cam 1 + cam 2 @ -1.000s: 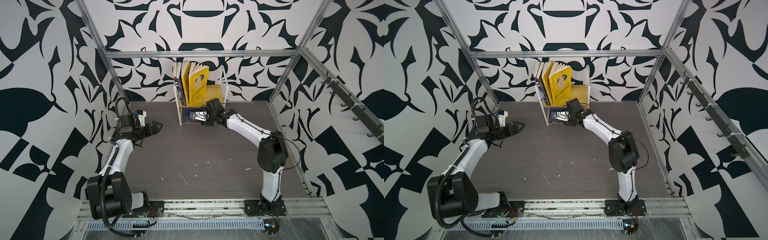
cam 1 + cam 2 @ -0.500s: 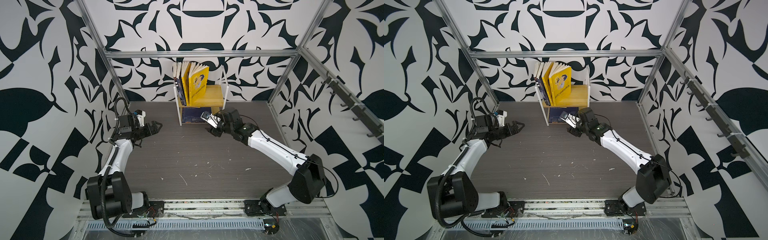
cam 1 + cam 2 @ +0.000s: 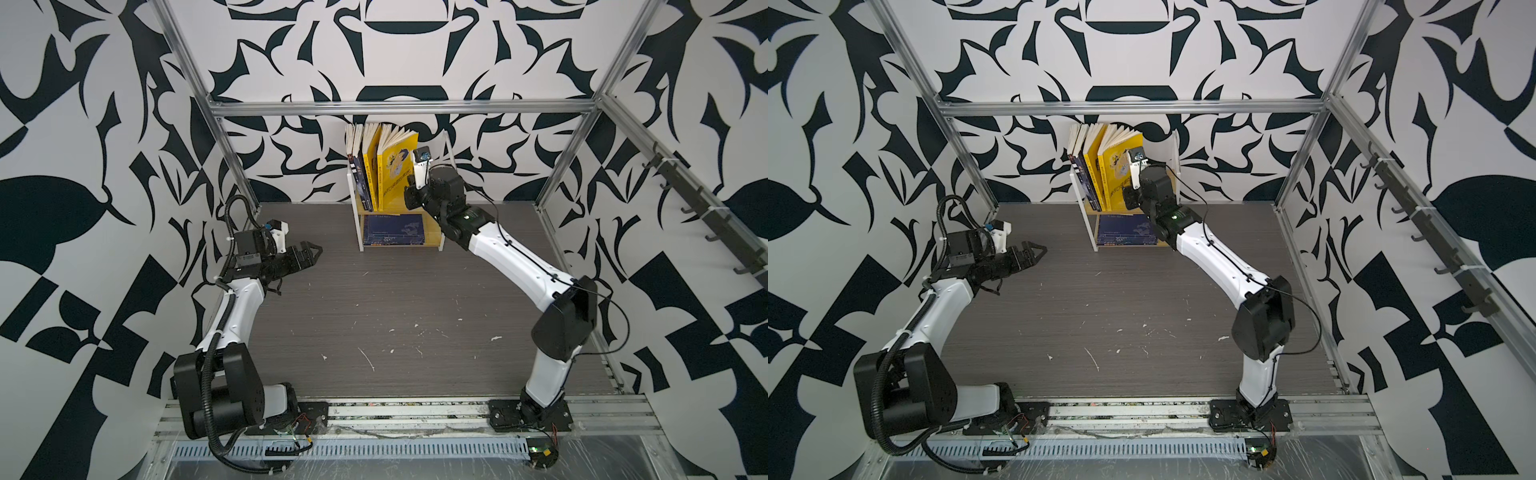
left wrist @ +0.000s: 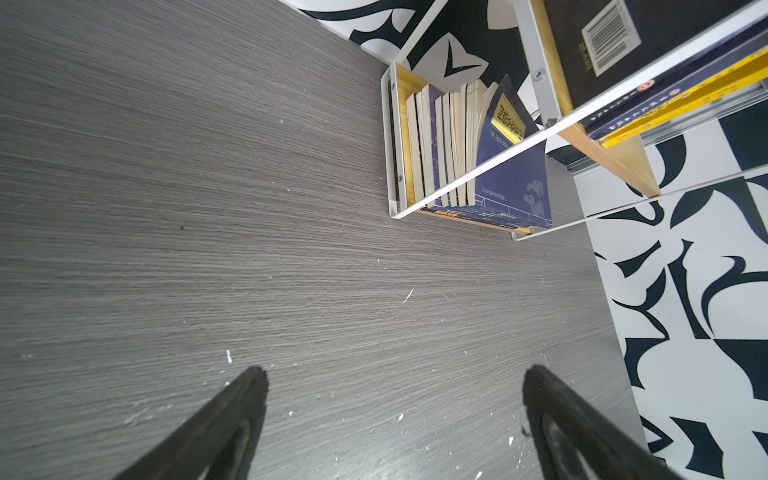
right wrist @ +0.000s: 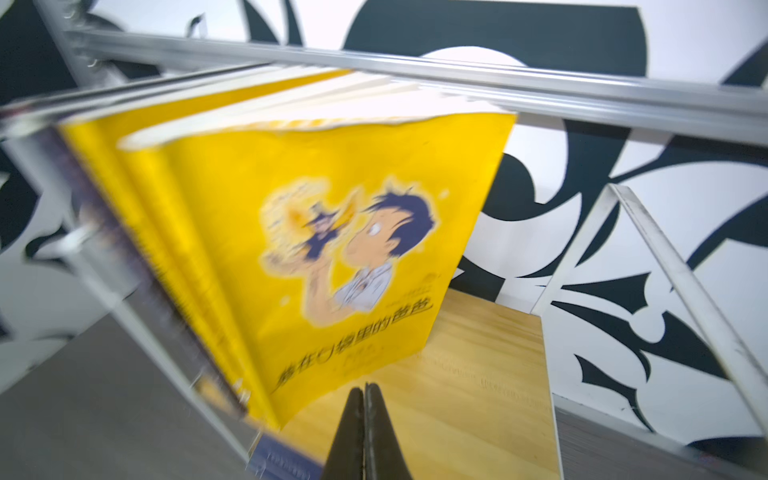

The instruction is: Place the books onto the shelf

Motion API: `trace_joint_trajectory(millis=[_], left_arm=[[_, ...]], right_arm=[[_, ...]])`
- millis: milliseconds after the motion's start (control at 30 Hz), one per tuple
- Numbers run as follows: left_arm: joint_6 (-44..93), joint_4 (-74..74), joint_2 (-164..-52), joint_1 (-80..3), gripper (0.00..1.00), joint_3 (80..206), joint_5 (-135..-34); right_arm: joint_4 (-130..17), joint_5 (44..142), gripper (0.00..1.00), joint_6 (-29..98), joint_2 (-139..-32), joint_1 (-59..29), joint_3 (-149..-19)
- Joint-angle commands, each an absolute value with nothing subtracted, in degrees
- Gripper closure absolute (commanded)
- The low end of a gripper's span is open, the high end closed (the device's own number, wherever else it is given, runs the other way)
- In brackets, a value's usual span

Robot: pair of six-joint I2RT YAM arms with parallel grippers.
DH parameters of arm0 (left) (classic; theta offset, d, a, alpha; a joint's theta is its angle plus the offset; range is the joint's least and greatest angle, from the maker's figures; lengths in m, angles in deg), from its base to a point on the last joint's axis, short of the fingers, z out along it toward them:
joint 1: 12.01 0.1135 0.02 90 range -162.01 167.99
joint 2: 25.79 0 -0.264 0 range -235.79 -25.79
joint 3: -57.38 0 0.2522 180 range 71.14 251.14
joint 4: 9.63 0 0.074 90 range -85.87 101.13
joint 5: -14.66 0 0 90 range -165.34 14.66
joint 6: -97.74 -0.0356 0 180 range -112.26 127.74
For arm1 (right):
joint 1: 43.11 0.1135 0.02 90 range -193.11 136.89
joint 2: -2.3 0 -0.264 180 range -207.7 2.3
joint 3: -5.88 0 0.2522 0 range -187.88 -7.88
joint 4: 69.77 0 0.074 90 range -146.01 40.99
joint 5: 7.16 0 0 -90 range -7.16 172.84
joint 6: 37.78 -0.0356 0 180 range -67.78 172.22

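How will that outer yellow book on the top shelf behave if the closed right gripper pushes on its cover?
Probably floppy: the yellow book shows a bowed cover and pages fanning apart at the top, so a push may bend it rather than shift it. Likely to tip too, since the shelf board beside it is bare.

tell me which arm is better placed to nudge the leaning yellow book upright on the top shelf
Right, most likely. The right gripper, shut, sits at the top board of the shelf, beside the front yellow book. The left gripper hangs open over the table, well away from the shelf.
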State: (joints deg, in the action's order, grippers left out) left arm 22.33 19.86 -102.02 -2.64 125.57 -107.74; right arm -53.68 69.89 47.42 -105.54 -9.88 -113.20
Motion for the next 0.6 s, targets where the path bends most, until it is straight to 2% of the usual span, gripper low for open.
trace_joint_trajectory(millis=[0,200,367,433,500,567], left_arm=[[22.6,22.6,-101.3,-2.5,0.02,130.5,-108.9],[21.0,34.0,-107.5,-6.2,0.03,155.2,-110.3],[26.9,23.4,-114.3,-7.9,0.08,163.6,-112.2],[30.7,17.0,-116.9,-7.9,0.14,162.5,-110.5],[33.4,10.9,-121.1,-7.8,0.29,162.6,-111.8],[37.2,7.6,-125.6,-7.8,0.58,165.0,-114.2]], right_arm=[[-56.0,65.3,0.99,36.6,-108.9,-11.9,-119.9],[-55.2,67.2,1.0,32.5,-119.0,-13.3,-133.8],[-61.4,77.1,1.0,28.8,-126.7,-14.6,-141.5],[-63.1,80.7,1.0,28.8,-129.3,-14.7,-144.7],[-63.9,84.0,1.0,28.4,-132.2,-14.6,-148.5],[-65.7,87.0,1.0,27.9,-134.2,-14.6,-151.1]])
